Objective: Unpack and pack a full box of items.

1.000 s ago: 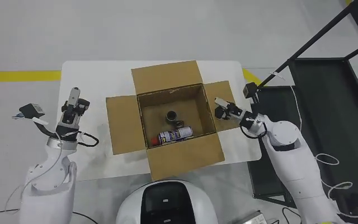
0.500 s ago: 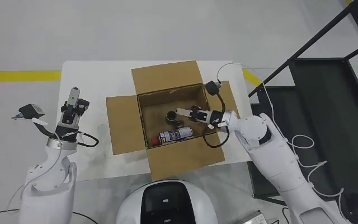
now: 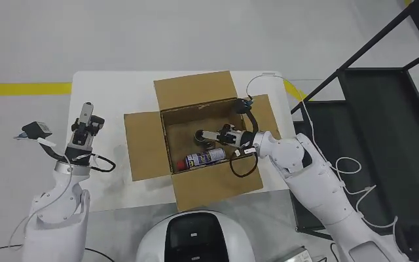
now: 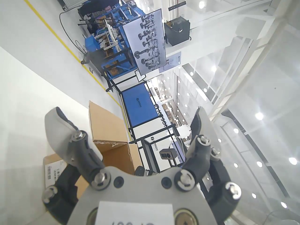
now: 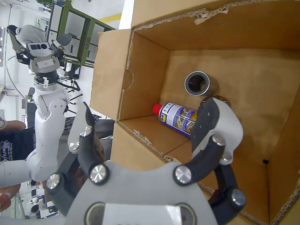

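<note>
- Above the open cardboard box [image 3: 193, 88], my right end effector [image 3: 213, 139] hangs with its fingers spread wide, holding nothing.
- Just beyond its fingertips, the spray can [image 5: 174, 115] lies on its side on the box floor, red cap toward a corner.
- Right past the can from that end effector, a metal cylinder [image 5: 201, 85] stands upright.
- Outside the box, over the desk [image 3: 105, 92], my left end effector [image 4: 128, 115] points upward, fingers wide apart and empty.

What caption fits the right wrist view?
Open right hand over a cardboard box containing a spray can and a metal cylinder.
</note>
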Robot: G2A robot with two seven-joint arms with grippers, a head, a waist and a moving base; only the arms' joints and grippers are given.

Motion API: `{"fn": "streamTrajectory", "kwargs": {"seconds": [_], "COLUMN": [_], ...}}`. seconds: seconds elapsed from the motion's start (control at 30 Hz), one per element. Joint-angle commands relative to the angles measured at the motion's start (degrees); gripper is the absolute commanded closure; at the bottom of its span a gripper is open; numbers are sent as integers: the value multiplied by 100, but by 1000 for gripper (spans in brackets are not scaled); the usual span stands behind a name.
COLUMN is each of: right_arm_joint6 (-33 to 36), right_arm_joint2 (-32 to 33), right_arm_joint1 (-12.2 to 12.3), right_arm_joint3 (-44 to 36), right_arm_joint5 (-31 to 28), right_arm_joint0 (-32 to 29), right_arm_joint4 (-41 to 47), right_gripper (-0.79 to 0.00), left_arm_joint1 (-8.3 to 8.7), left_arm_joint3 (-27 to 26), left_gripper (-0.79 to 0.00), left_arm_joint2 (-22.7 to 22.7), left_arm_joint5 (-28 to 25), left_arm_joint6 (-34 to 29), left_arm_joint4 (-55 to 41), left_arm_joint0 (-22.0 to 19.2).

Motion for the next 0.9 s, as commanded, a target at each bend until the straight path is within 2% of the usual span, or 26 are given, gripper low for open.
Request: {"fn": "streamTrajectory", "kwargs": {"seconds": [0.0,0.07,0.23,0.43,0.63,0.87], "right_arm_joint6": [0,118,617,381,470,824], "right_arm_joint2": [0,-132,-946,-1860,-2417,-2820], "right_arm_joint1": [0,-6,-108,-364,-597,-894], "right_arm_joint3": [0,-44,136,710,1428,2185], "right_arm_joint5": [0,-64,10,308,335,521], "right_arm_joint0": [0,82,911,1669,2150,2646], "right_arm_joint4": [-1,-231,-1716,-2761,-3076,-2857], "right_gripper": [-785,-785,-785,-785,-785,-785], "left_arm_joint1": [0,0,0,0,0,0], "left_arm_joint3": [0,0,0,0,0,0], "left_gripper": [-785,-785,-785,-785,-785,-785], "left_arm_joint2": [0,0,0,0,0,0], "left_arm_joint5": [0,0,0,0,0,0], "left_arm_joint6": [0,0,0,0,0,0], "left_arm_joint4": [0,0,0,0,0,0], "left_arm_joint0": [0,0,0,0,0,0]}}
